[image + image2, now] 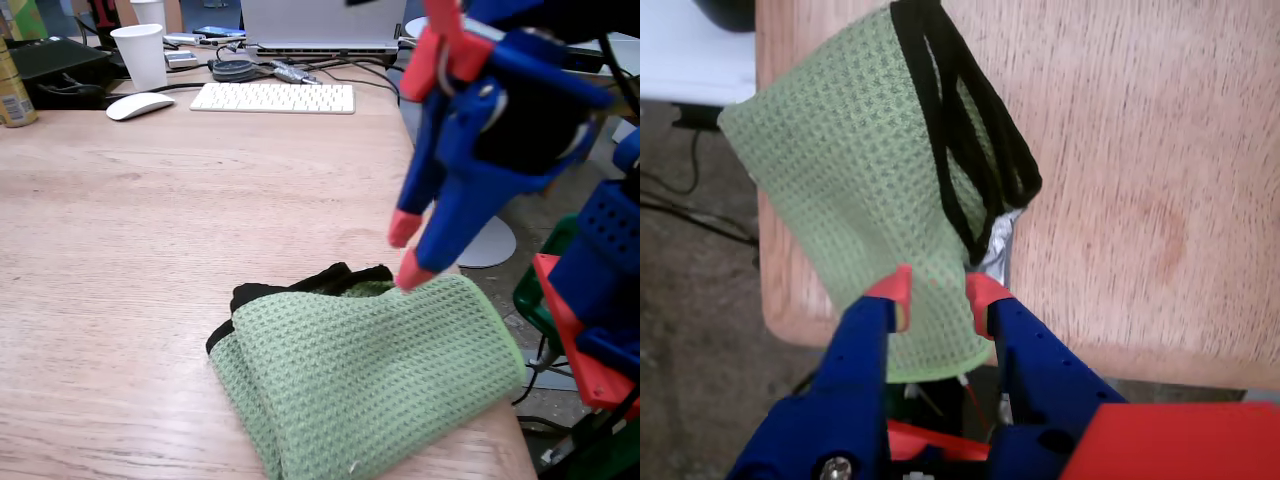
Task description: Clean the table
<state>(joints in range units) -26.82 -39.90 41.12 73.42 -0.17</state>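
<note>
The table (150, 230) is a pale wood-grain desk, also seen in the wrist view (1140, 150). A folded green waffle cloth (370, 370) with black trim lies on its near right corner and overhangs the edge in the wrist view (840, 170). My blue gripper (408, 250) with red fingertips is open over the cloth's far edge. The lower fingertip (412, 272) is still above the cloth. In the wrist view the gripper (938, 298) straddles the cloth's edge, with cloth between the open fingers.
At the desk's far end are a white keyboard (272, 97), a white mouse (140, 105), a white paper cup (141, 55), a laptop (322, 25), cables and a can (12, 85). The desk's right edge runs beside the cloth. A white pedestal base (490, 242) stands on the floor.
</note>
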